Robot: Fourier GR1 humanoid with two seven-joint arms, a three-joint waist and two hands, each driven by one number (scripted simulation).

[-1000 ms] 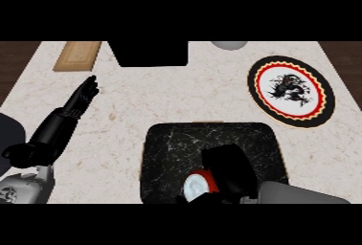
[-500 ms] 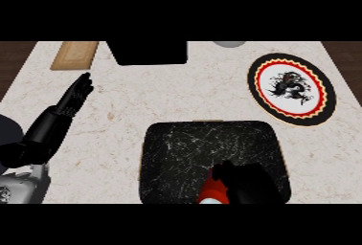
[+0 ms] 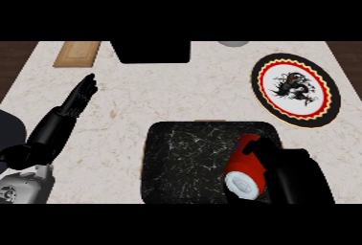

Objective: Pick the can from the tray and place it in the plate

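A red can (image 3: pixel 243 168) with a white end lies tilted over the right part of the black marbled tray (image 3: pixel 185 158). My right hand (image 3: pixel 295 173) comes in from the lower right and its fingers curl round the can's far side. The can's red body points up toward the round plate (image 3: pixel 295 90), which has a black rim, a red ring and a dark figure on white. The plate lies at the upper right, apart from the tray. My left hand (image 3: pixel 73 106) rests open at the left, fingers straight and pointing up.
A wooden board (image 3: pixel 76 53) lies at the top left. A black box (image 3: pixel 152 51) sits at the top middle, with a grey round object (image 3: pixel 233 43) beside it. Pale marbled counter (image 3: pixel 176 95) lies between tray and plate.
The can has come up and right with my right hand and now shows its full red side and white end. My left hand has hardly moved.
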